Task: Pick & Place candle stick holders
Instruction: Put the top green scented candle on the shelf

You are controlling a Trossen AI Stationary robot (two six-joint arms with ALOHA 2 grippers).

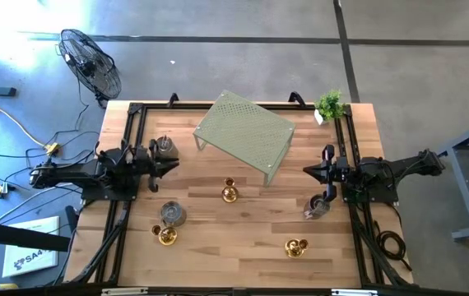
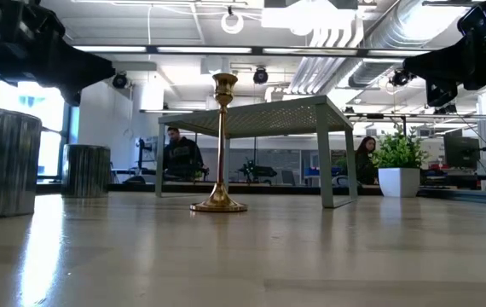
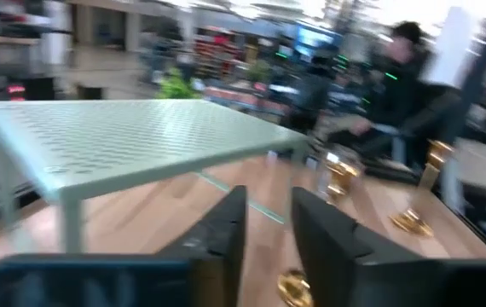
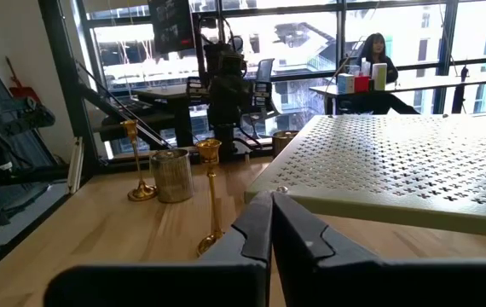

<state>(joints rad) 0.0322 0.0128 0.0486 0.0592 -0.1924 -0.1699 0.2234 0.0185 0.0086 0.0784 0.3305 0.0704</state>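
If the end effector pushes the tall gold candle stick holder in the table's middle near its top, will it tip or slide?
The tall gold metal candle stick holder would probably tip: its thin stem rises high over a small round base. Its polished surface looks slippery, so gripping low on the stem seems safer. It looks rigid.

1. An open-plan office or lab with a robot workbench (image 1: pixel 243 238) on a bare concrete floor (image 1: pixel 243 62).
2. Exposed ceiling ducts (image 2: pixel 345 34).
3. People sit at desks (image 4: pixel 388 85) by large windows (image 4: pixel 294 43).
4. A fan (image 1: pixel 90 62) and loose cables (image 1: pixel 20 136) lie beside the bench.
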